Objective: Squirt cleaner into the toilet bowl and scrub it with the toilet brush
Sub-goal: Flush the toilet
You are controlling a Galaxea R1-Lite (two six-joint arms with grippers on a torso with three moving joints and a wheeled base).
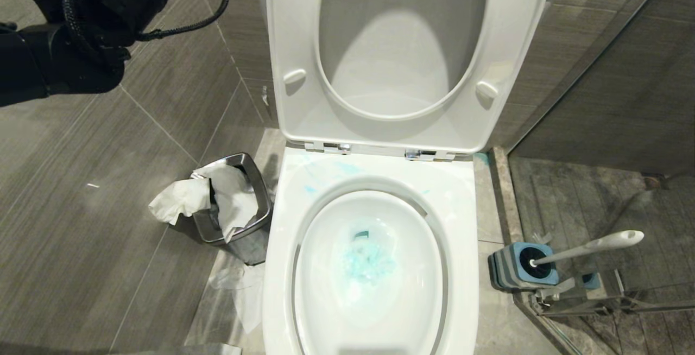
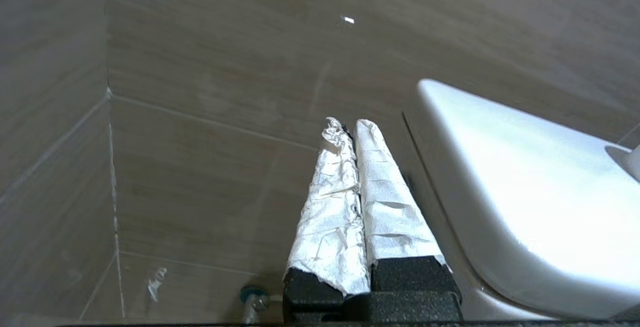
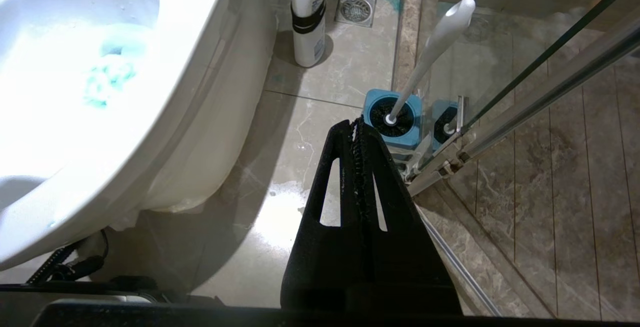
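Brush: toilet brush stood head-down in blue holder on floor, right of toilet bowl, handle leaning.
Right gripper: right gripper hung just short of holder, jaws closed, empty.
Cleaner: cleaner clouded bowl water blue; smears on rim.
Left gripper: left gripper raised beside tank, paper-wrapped fingers together, empty.
Bottle: white bottle near bowl; label unreadable.

Waste bin left of toilet bowl, toilet brush in holder right
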